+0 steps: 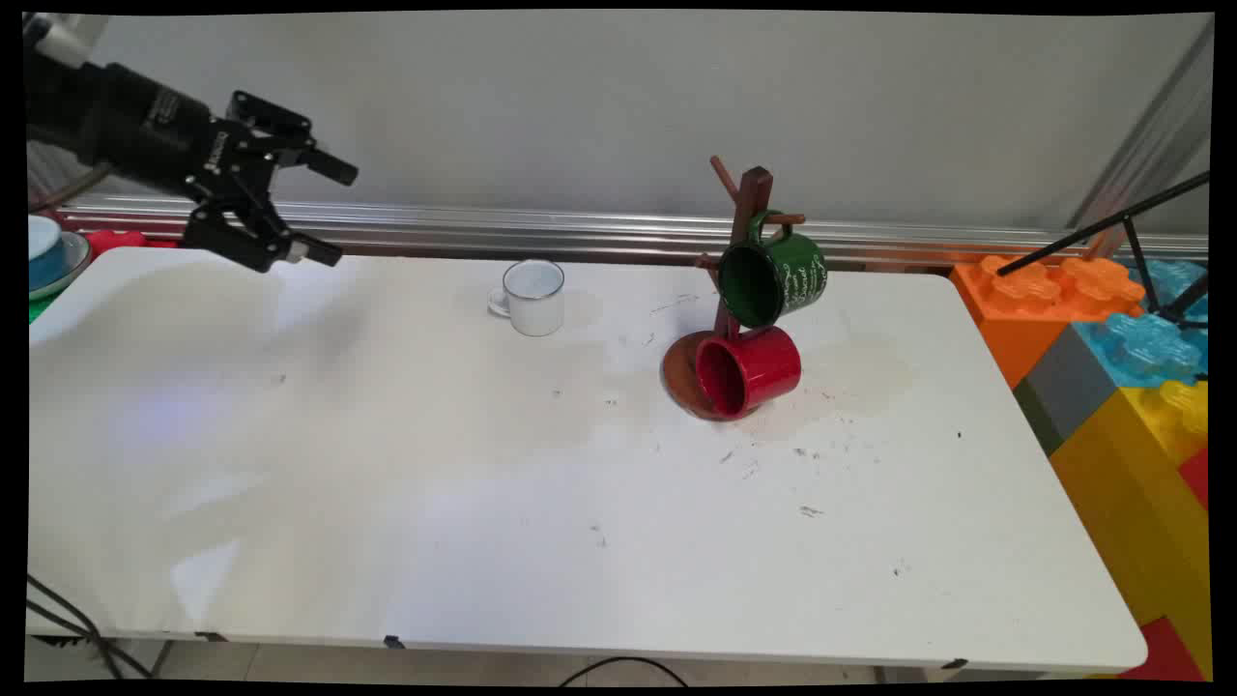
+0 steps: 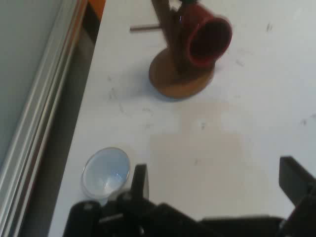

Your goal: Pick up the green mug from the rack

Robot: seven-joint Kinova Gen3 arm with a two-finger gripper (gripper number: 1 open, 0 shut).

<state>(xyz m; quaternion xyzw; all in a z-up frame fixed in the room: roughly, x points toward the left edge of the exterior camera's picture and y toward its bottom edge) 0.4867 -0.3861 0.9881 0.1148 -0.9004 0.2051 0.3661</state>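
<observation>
My black gripper (image 1: 333,213) hangs open above the table's far left corner, its two fingers spread wide with nothing between them. A white mug (image 1: 532,296) stands upright on the table to its right, the nearest thing to it; in the hand view the white mug (image 2: 105,173) shows from above beside the left finger (image 2: 139,180). Farther right a brown wooden mug tree (image 1: 739,261) carries a green mug (image 1: 773,278) on an upper peg and a red mug (image 1: 746,370) low by its round base. The hand view shows the red mug (image 2: 207,35) and the mug tree's base (image 2: 180,81).
A metal rail (image 1: 618,232) runs along the table's far edge before the wall. Large orange, blue and yellow toy blocks (image 1: 1111,348) stand off the right end, with a black tripod leg (image 1: 1102,227) above them. A blue bowl on a plate (image 1: 43,256) sits at far left.
</observation>
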